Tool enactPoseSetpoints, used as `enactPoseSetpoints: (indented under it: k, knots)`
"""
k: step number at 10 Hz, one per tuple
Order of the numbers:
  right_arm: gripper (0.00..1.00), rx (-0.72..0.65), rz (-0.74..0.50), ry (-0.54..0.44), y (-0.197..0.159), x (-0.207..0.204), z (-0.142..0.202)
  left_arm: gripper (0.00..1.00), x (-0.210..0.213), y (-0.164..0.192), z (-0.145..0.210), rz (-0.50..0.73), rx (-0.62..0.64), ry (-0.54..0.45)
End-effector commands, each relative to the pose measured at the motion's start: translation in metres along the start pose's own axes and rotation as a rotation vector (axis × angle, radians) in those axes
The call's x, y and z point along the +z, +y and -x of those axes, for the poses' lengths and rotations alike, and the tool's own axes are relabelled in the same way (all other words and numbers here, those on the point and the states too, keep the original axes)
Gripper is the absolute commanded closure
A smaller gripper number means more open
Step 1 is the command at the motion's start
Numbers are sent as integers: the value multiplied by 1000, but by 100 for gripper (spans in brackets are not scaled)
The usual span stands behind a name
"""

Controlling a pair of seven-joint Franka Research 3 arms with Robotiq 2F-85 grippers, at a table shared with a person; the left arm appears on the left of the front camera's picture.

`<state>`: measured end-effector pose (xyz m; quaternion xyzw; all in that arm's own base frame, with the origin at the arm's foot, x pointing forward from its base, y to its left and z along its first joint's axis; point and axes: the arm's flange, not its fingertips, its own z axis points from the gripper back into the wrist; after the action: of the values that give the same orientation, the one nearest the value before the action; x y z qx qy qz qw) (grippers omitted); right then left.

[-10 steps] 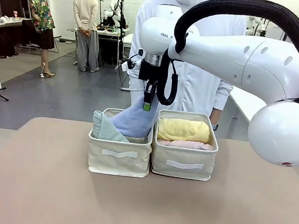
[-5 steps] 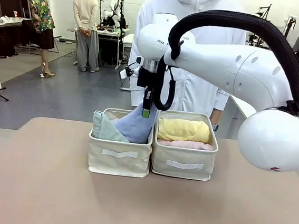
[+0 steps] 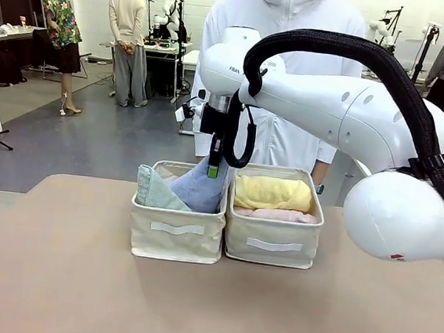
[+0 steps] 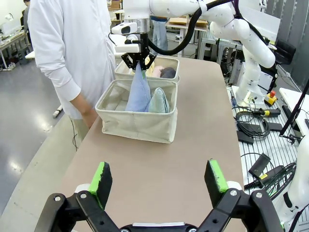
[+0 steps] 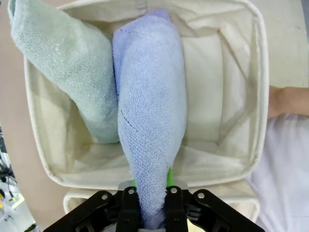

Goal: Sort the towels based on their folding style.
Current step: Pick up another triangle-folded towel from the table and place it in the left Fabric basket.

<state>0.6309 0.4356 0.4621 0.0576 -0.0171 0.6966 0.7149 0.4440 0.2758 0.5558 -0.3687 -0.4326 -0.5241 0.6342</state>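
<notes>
Standing cone-folded periwinkle towel, tip in right gripper

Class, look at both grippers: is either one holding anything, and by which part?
The right gripper holds the periwinkle blue towel by its narrow top tip, its wide end down in the left bin. The left gripper is open, holding nothing.

You have two bins side by side on the desk: the left bin holds two cone-folded towels, the right bin holds rolled towels stacked.
</notes>
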Motion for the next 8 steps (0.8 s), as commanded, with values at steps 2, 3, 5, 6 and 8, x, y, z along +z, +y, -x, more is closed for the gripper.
enactPoseSetpoints:
  k: [2,3,5,6,8]
  knots:
    - [82,54,-18,-31,-24,5,-26,0,0,-3,-1,-2,3,13]
    - [82,68,-17,-32,-22,4,-28,0,0,-3,-1,-2,3,13]
    - [82,83,-26,-25,-20,1,-30,0,0,-3,-1,-2,3,13]
    - [82,87,-29,-19,-20,-2,-31,0,0,-3,-1,-2,3,13]
    - [82,98,-38,-3,-21,-11,-34,0,0,-3,-1,-2,3,13]
